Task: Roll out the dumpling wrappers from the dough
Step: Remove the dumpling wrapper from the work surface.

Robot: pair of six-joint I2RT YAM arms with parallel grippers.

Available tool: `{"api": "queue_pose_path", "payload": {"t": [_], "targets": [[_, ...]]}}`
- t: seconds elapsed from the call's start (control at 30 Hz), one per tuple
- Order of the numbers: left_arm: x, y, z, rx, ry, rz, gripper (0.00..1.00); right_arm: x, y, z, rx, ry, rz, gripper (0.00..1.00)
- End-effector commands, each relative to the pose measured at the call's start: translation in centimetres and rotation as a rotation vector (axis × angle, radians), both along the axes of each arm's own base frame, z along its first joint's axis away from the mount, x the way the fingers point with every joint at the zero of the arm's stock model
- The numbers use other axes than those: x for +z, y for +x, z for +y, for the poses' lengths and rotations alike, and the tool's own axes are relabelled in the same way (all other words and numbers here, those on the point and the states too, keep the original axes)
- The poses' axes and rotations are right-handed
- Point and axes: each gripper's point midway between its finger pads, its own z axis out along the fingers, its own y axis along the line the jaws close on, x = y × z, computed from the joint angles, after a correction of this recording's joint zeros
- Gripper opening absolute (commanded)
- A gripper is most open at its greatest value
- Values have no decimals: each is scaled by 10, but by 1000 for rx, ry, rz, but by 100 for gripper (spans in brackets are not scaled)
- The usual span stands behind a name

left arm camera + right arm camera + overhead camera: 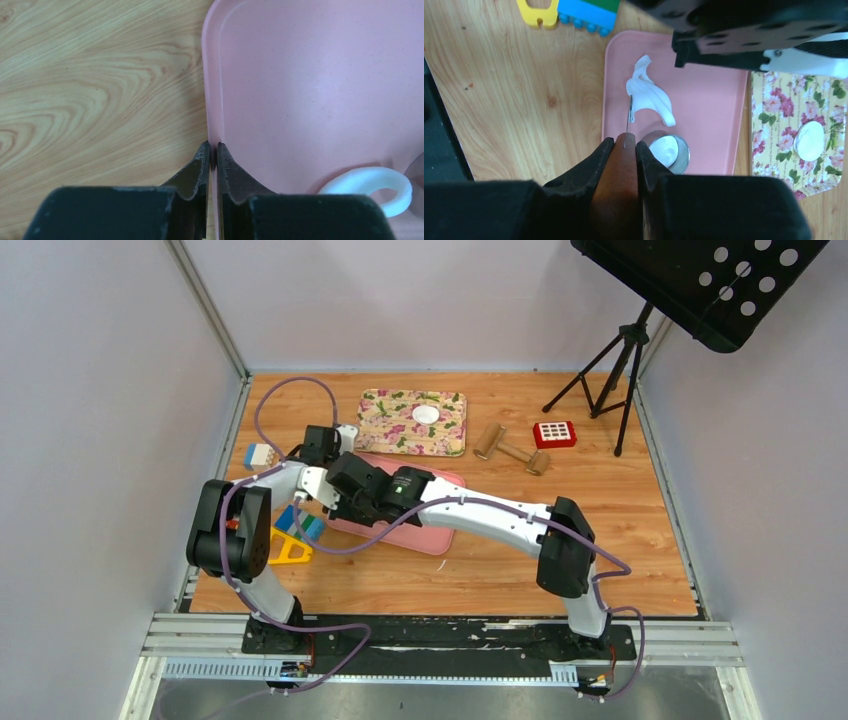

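Wooden table (620, 540). Pink board (440, 535) near its middle, flowered tray (385, 425) just beyond it.

Left fingers (197, 165): pressed together at the board's left rim, the rim running into the slit between them; cannot tell whether they nip it.

Right fingers (594, 160): clamped on a brown-handled tool (619, 190) with a thin metal tip.

Dough (650, 96): a ragged white scrap on the board, straight ahead of the right fingers, the tool's tip meeting its left edge. In the right wrist view its long axis slants from a peaked upper-left end to a lower-right tail, bowed. In the left wrist view a curled loop of it lies right of the left fingers, not touching them.

Metal ring cutter (681, 152): upright on the board, just beside the right fingers, white inside.

Wrapper (427, 413): round white disc, flat on the tray, well apart from both pairs of fingers.

Red keypad (554, 433): markings too small to read.
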Motion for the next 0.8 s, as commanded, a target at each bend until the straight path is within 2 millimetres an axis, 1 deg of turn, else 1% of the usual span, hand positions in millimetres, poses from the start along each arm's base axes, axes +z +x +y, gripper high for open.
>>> {"api": "queue_pose_path", "payload": {"t": [0.0, 0.1, 0.17, 0.27, 0.37, 0.43, 0.5, 0.63, 0.77], "targets": [[-17, -20, -10, -29, -10, 101, 12, 41, 17, 23, -72, 136, -63, 0], [-17, -20, -10, -27, -11, 104, 12, 48, 19, 19, -85, 140, -81, 0], [-16, -19, -10, -26, -11, 102, 15, 52, 16, 16, -73, 147, -78, 0], [-13, -17, -10, -24, -13, 93, 21, 63, 5, 11, -31, 172, -58, 0], [-11, -15, -11, -24, -16, 87, 21, 75, -2, 5, -6, 196, -54, 0], [-10, -14, -11, -24, -18, 83, 21, 84, -1, 2, -11, 208, -70, 0], [-9, -13, -12, -22, -21, 77, 24, 90, 2, 1, -16, 218, -82, 0], [-2, -10, -14, -28, -34, 56, 39, 104, -4, 0, 8, 260, -38, 0], [10, -6, -19, -48, -59, 27, 49, 111, -16, -1, 42, 297, 32, 0]]}}
